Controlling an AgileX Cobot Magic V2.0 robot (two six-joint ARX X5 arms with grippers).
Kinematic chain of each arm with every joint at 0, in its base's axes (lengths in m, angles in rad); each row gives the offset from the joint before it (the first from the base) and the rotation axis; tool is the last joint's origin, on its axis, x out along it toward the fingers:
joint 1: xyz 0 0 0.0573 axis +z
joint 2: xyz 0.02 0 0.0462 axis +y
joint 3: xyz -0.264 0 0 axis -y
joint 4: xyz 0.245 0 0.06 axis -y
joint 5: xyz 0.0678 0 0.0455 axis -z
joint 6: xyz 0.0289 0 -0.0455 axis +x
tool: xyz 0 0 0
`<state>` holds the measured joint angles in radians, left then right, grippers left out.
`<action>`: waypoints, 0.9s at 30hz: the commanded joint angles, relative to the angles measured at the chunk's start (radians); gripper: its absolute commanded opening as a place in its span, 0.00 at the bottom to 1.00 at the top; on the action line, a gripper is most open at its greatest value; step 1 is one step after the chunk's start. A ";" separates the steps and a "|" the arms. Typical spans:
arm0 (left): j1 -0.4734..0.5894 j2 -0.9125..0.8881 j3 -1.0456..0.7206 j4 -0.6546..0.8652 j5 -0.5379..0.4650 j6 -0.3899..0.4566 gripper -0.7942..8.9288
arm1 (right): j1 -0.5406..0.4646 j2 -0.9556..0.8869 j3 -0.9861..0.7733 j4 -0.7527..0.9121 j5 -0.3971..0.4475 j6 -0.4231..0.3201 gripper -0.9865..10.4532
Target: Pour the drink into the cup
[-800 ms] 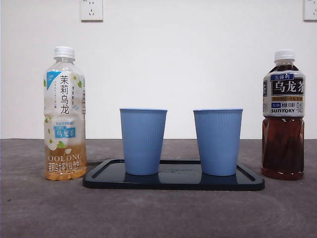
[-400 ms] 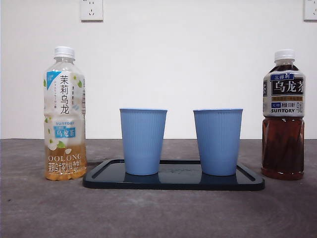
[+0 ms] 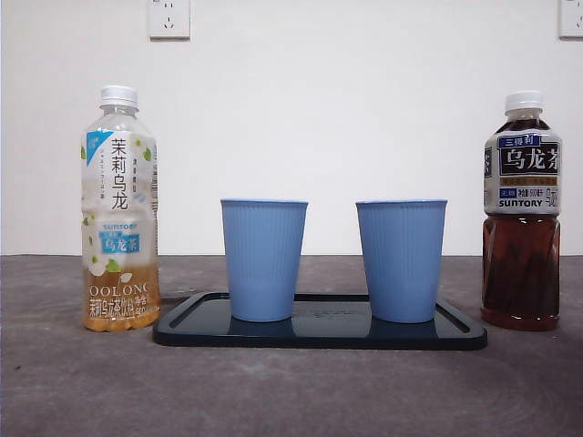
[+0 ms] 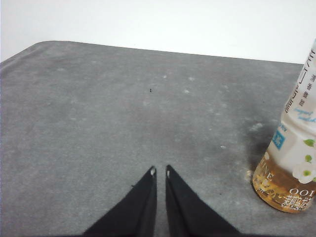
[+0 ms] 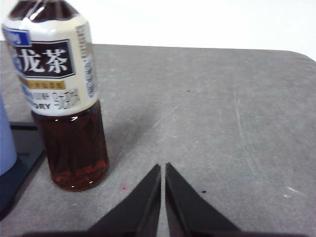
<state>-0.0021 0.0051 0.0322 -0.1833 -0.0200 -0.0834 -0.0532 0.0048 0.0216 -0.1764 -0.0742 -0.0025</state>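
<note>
While both tools wait with jaws closed and empty, nothing is grasped yet: the dark bottle (image 5: pixel 64 94) stands just beside the right tool (image 5: pixel 163 167), the pale bottle (image 4: pixel 291 163) near the left tool (image 4: pixel 160 171); opening and grasping comes next, I'd say

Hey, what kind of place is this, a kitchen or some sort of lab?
Likely a lab test bench, not a kitchen: a bare gray table, a plain white wall with a power outlet, and two bottles and two cups staged neatly around a tray.

dark tea bottle (image 5: pixel 64 98) cap cut off in right wrist view.
</note>
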 commanded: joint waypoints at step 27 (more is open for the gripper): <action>0.002 -0.002 -0.020 -0.005 0.002 0.014 0.11 | 0.006 -0.001 -0.010 0.020 0.003 -0.016 0.10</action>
<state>-0.0021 0.0051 0.0322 -0.1833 -0.0196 -0.0837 -0.0475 0.0048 0.0177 -0.1665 -0.0742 -0.0044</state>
